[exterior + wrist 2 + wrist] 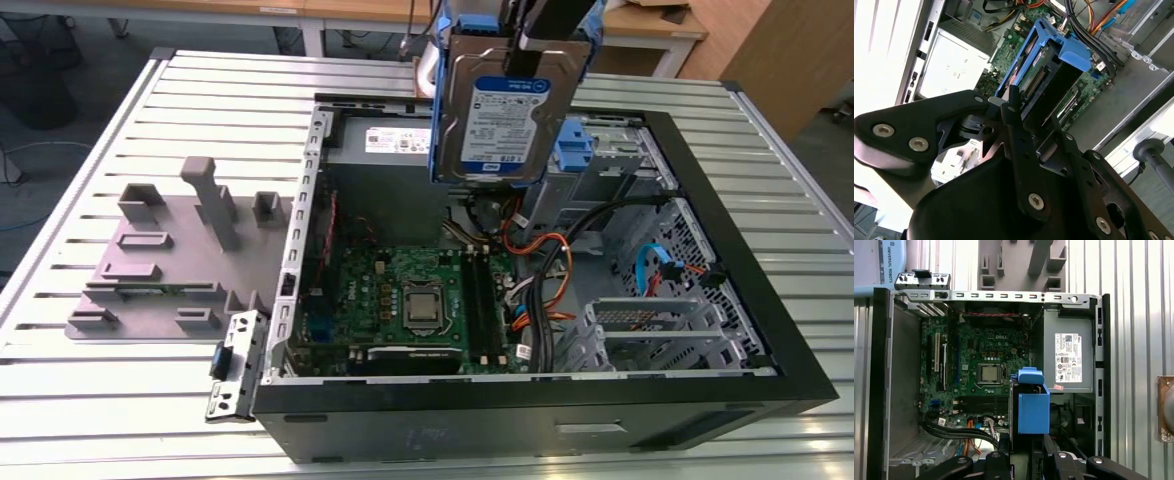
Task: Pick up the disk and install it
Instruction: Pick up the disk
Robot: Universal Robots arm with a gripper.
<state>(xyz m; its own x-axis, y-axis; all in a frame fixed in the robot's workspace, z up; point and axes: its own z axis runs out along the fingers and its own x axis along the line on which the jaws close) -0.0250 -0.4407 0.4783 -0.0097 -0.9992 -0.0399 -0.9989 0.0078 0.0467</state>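
1. You've got the gripper (1034,107) clamped on the disk (505,120), with one black finger (1021,150) on each flat face and the jaws only as wide apart as the disk is thick
2. The disk hangs on end with its white-and-blue label side toward the exterior camera. Its blue side rails (1033,407) run along the long edges
3. The disk is up in the air over the open computer case (721,330) and not yet seated in it
4. In the exterior view its lower edge sits in front of the grey power supply (380,140) and just beside the upright blue latch piece (574,145)
5. In the first wrist view you look down past the blue rail onto the motherboard (979,355) and its processor (990,373)
6. Orange and black cables (554,250) loop between the motherboard and the metal drive cage (654,330)
7. A grey fixture block (174,250) lies on the slatted metal table (80,400), to the exterior view's left of the case and well apart from the gripper
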